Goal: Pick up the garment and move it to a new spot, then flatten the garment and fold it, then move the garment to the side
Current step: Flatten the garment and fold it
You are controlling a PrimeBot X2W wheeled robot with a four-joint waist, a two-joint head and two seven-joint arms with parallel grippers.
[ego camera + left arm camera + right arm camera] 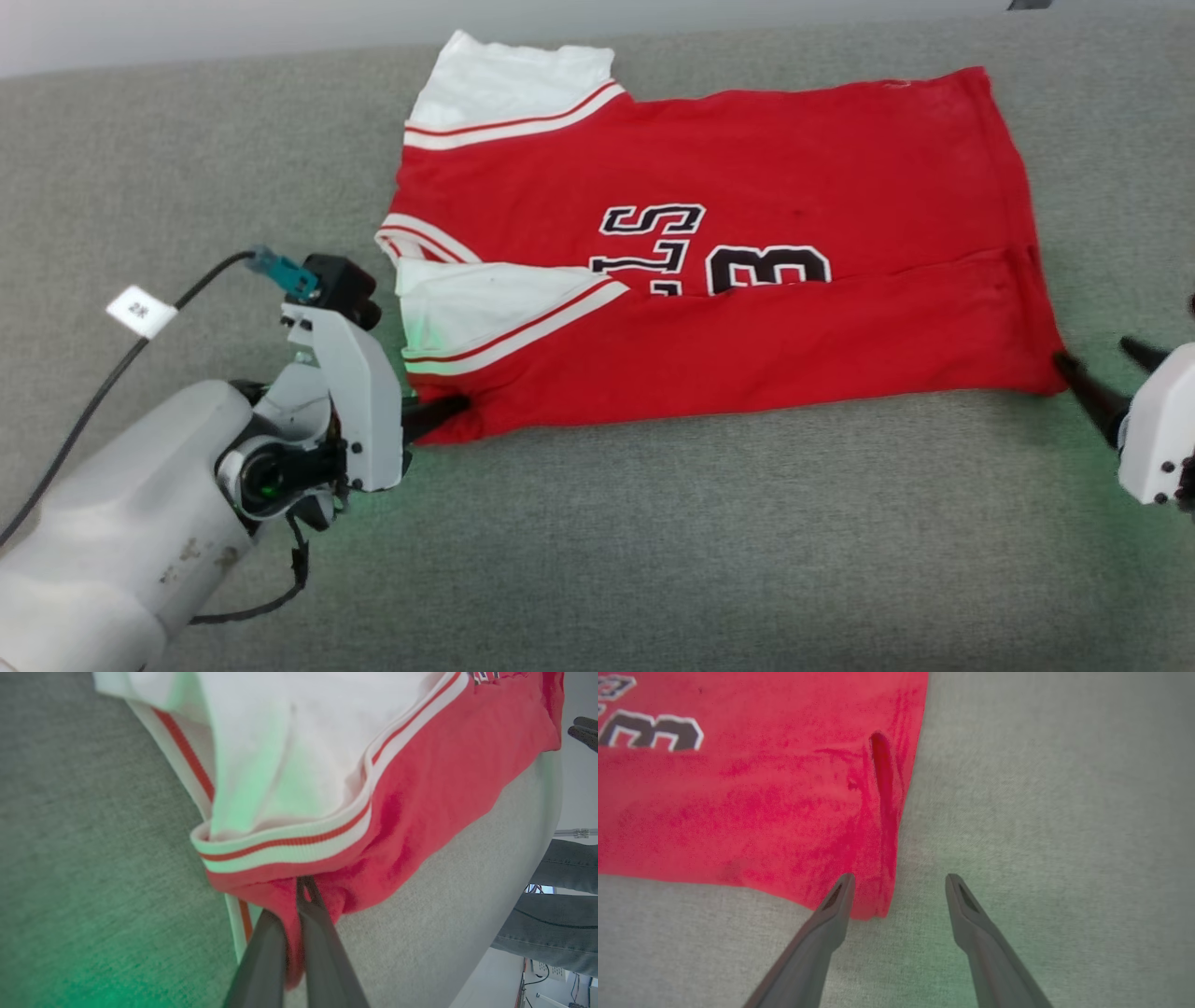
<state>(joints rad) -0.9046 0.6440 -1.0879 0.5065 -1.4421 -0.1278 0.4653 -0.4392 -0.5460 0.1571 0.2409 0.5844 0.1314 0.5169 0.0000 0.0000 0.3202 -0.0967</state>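
Folding looks to be the step in hand. The grey cloth-covered worktop (653,560) carries the shirt (747,355), red and spread flat. Its near long side is already turned up over the lower half of the dark lettering. It lies straight on the cloth, not in any box or basket.

At the shirt's near corner on the sleeve side, the left gripper (456,408) has its jaws closed on a bunch of red cloth, just under the white sleeve (485,317) with its striped cuff. The left wrist view shows the cloth pinched between the two fingers.

At the shirt's near corner on the hem side, the right gripper (1092,350) stands with jaws wide apart. One finger is over the red corner and the other over bare worktop just beside it. Whether that finger touches the cloth I cannot tell, though it is probably very close.

As I judge it, the next move calls for the right jaws to dip and close on that hem corner. Both arms should then pull the shirt, still folded as it is, toward the near side of the worktop and let go, with the cloth kept taut so the sleeve stays tucked in.
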